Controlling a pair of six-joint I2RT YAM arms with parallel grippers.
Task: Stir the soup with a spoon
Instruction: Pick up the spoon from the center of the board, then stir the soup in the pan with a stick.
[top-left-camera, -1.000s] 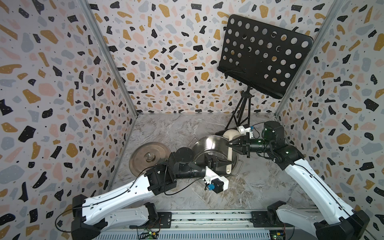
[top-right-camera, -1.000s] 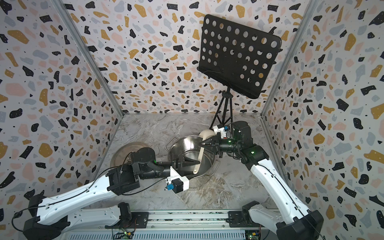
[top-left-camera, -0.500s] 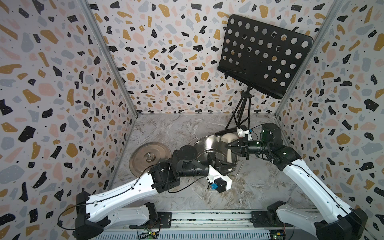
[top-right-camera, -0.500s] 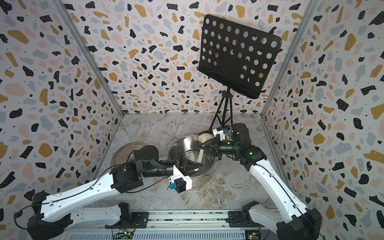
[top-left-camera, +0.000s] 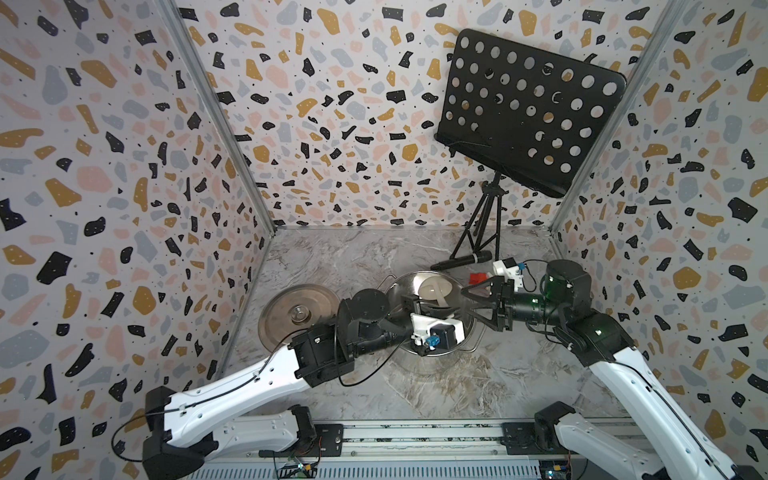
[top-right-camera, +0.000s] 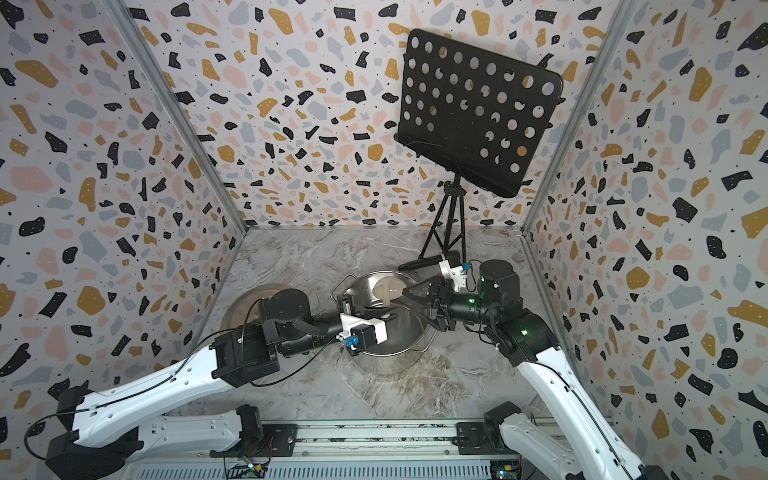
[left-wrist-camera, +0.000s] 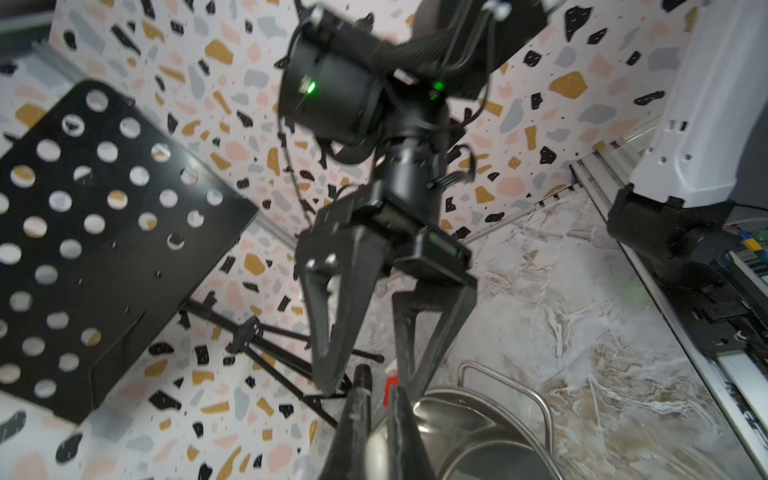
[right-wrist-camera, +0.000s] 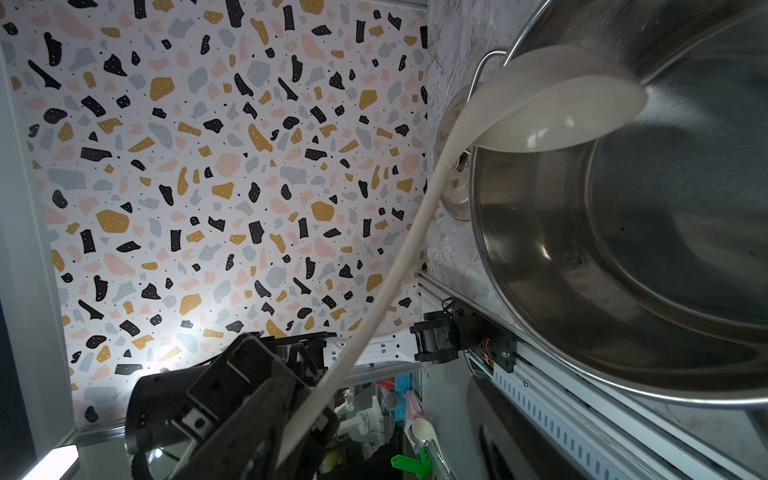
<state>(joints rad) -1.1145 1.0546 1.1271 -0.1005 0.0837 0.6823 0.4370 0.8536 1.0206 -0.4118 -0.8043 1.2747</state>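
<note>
The left gripper (right-wrist-camera: 305, 419) clamps the handle end of the spoon (right-wrist-camera: 411, 232), its bowl at the rim of the pot (right-wrist-camera: 540, 249), while the right gripper (top-left-camera: 467, 299) gapes empty beside the pot (light, stiff plastic, probably slick: pinch the flat handle)

Lid (top-left-camera: 297, 311) left of pot (top-right-camera: 405, 334), spoon (top-left-camera: 434, 289) over pot, microphone (top-left-camera: 461, 262) behind pot

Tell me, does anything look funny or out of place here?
Yes. A black microphone lies on the table beside the pot, and a music stand stands in the back corner. Odd company for cooking gear.
</note>
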